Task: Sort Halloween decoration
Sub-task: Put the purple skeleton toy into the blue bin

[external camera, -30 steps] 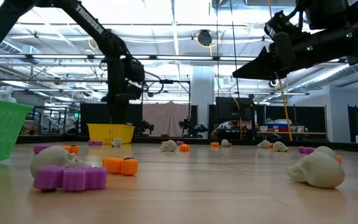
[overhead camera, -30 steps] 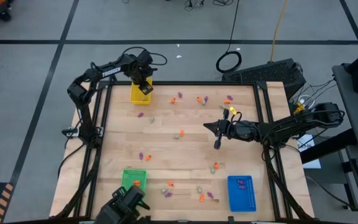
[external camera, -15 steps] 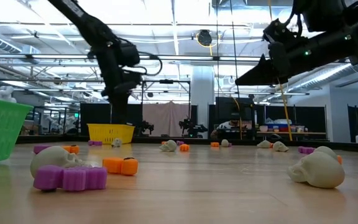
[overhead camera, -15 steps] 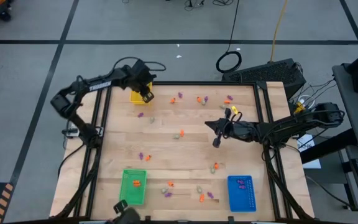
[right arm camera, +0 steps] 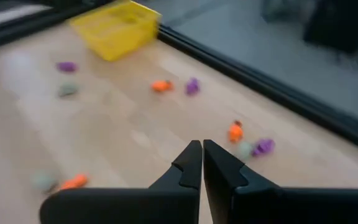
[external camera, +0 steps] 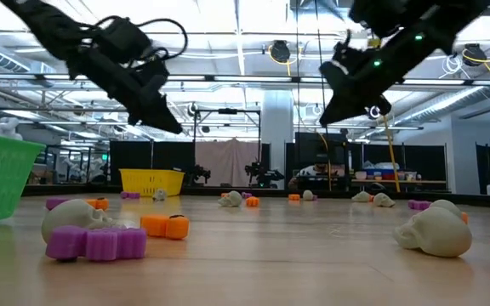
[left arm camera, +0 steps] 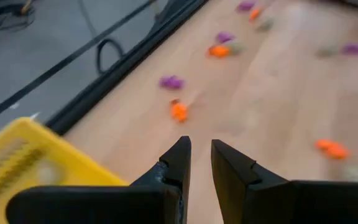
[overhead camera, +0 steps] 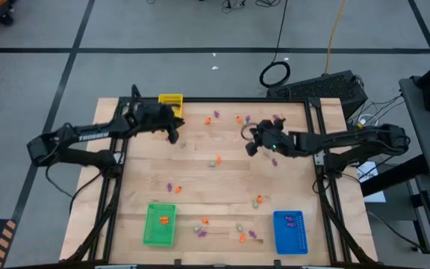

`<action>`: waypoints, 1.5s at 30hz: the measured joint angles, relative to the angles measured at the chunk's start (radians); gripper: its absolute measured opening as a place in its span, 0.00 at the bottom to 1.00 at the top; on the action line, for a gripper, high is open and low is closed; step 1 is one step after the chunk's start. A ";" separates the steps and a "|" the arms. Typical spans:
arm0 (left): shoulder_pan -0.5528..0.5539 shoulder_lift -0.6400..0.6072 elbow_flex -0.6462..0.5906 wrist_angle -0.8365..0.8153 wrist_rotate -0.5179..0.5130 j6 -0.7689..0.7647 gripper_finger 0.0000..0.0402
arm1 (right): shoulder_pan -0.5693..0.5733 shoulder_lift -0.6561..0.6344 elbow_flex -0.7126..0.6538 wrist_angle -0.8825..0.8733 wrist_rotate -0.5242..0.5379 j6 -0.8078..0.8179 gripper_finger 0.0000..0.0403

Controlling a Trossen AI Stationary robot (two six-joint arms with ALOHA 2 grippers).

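Observation:
Small orange, purple and beige-grey trinkets lie scattered on the wooden table: an orange one [overhead camera: 217,159] mid-table, a purple one [overhead camera: 169,137] by the left gripper, and others along the far and near sides. In the low view a beige skull [external camera: 75,217], a purple piece [external camera: 100,243] and an orange piece [external camera: 164,226] lie close by. My left gripper [overhead camera: 172,135] [left arm camera: 201,149] hovers above the table just near of the yellow tray [overhead camera: 170,100], narrowly open and empty. My right gripper [overhead camera: 248,146] [right arm camera: 202,149] hovers right of the table's middle toward the far side, shut and empty.
The yellow tray sits at the far left corner, a green tray [overhead camera: 150,233] with an orange piece inside at the near left, and a blue tray [overhead camera: 290,237] with purple pieces at the near right. Black rails frame the table. Bare wood lies between the trinkets at the centre.
My left gripper has left its place above the yellow tray and swung toward the near edge, its arm now stretched out low from the left. My right gripper has moved toward the far edge and slightly left, and has tipped downward.

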State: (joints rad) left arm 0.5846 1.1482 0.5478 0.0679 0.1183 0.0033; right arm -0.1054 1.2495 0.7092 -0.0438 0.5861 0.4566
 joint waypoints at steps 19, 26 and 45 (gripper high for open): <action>-0.188 -0.087 -0.218 0.273 -0.053 -0.093 0.15 | -0.418 0.472 0.524 -0.558 -0.369 0.353 0.33; -0.188 -0.087 -0.218 0.274 -0.078 -0.093 0.15 | -0.489 0.643 0.674 -0.590 -0.437 0.363 0.31; -0.188 -0.087 -0.218 0.275 -0.082 -0.095 0.15 | -0.548 0.762 0.711 -0.663 -0.460 0.386 0.31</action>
State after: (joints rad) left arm 0.3965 1.0615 0.3302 0.3431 0.0364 -0.0917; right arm -0.6537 2.0113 1.4204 -0.7071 0.1263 0.8424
